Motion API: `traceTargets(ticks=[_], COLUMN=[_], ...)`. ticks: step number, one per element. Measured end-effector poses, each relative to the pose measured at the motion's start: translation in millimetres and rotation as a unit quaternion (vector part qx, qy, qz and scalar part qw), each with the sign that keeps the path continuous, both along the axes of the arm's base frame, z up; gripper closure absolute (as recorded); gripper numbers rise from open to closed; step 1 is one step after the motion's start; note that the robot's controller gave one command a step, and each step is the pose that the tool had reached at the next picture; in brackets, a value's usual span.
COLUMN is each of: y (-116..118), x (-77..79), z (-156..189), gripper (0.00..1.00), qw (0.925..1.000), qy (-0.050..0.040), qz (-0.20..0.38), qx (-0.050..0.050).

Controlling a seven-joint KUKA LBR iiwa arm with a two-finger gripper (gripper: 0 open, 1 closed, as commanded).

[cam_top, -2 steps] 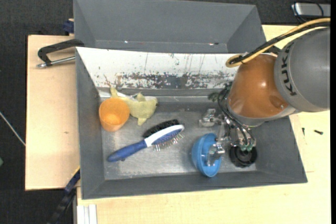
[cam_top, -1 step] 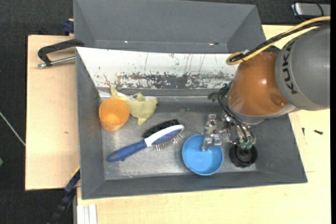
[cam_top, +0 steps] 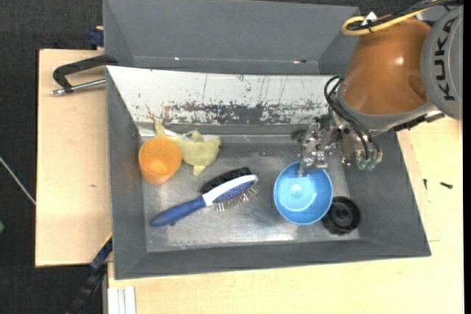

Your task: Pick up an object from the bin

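My gripper hangs at the right of the bin, its metal fingers pointing down over the far rim of a blue bowl. The fingers stand slightly apart at the bowl's upper edge, and nothing shows between them. A small black round cap lies just right of the bowl near the bin's front right corner. A hairbrush with a blue handle, white back and black bristles lies left of the bowl.
An orange cup sits at the left, with a pale yellow crumpled thing next to it. The arm's orange cover hangs over the bin's right rear corner.
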State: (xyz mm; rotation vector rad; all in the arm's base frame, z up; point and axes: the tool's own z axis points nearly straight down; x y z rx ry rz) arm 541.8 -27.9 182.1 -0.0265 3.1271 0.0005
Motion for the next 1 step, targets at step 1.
traceTargets(ticks=[1], y=[-20.4], x=[0.2], z=[161.0], gripper=[1.0], qw=[0.993], qy=[-0.0004], qz=[0.118], qx=[-0.002])
